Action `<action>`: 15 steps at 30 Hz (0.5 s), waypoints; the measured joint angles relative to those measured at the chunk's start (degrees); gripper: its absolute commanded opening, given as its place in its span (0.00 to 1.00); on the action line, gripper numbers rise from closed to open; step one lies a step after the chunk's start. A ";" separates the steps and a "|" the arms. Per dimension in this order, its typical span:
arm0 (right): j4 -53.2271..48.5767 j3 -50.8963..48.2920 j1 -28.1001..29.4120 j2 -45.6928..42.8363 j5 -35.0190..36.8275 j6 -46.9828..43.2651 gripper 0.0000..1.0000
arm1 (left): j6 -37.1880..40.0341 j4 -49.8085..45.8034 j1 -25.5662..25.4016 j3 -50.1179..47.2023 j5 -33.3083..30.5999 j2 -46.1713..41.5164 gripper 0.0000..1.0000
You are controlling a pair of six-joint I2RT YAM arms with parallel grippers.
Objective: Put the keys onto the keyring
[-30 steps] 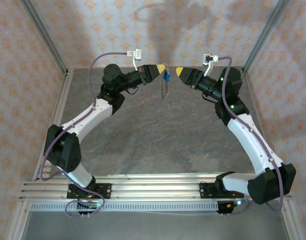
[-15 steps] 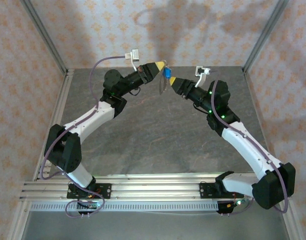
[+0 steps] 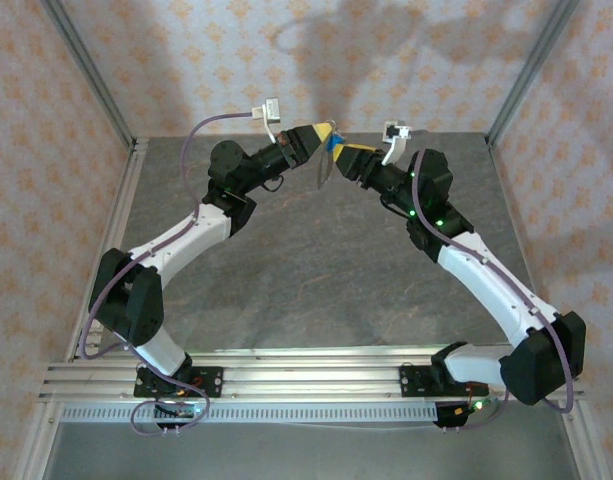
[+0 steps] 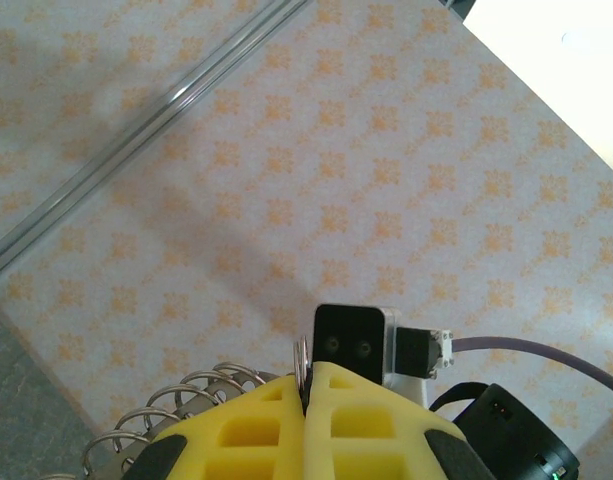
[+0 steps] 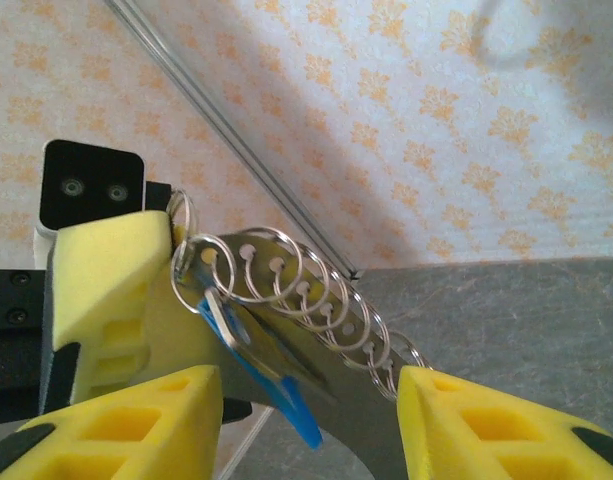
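Note:
My left gripper (image 3: 327, 131) is raised at the back of the cell, shut on a thin metal ring of the keyring (image 4: 303, 362). From that ring hangs a grey strip with several wire rings (image 5: 316, 300), seen in the top view as the keyring (image 3: 322, 173). The blue-headed key (image 5: 271, 375) dangles edge-on from the ring at the strip's top end, beside the left gripper's yellow finger (image 5: 111, 290). My right gripper (image 5: 308, 385) is open, its yellow fingers either side of the key and strip without touching them. From above, the key (image 3: 335, 145) sits between both gripper tips.
The grey table (image 3: 316, 270) lies well below both raised grippers. Patterned walls and a metal corner post (image 3: 521, 70) stand close behind. The right wrist's camera block (image 4: 354, 345) faces my left fingers at close range.
The right arm has swung left and down toward the left gripper, bringing its open fingers around the hanging key. The left gripper rose slightly and stays shut on the ring.

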 measured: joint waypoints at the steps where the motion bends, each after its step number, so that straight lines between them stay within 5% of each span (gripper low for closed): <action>1: -0.02 0.44 0.02 0.15 -0.04 -0.33 0.47 | 0.00 0.04 -0.02 0.00 0.00 0.00 0.00; 5: -0.15 1.77 0.46 0.85 -0.76 -1.53 0.34 | 0.00 0.28 -0.02 0.00 0.00 0.00 0.00; 11: -1.07 2.49 1.77 2.01 -3.28 -3.13 0.00 | 0.00 0.52 0.00 0.00 0.00 0.00 0.00; 15: -1.38 2.49 1.77 1.97 -3.72 -3.34 0.00 | 0.02 0.61 -0.02 -0.04 0.00 0.02 0.00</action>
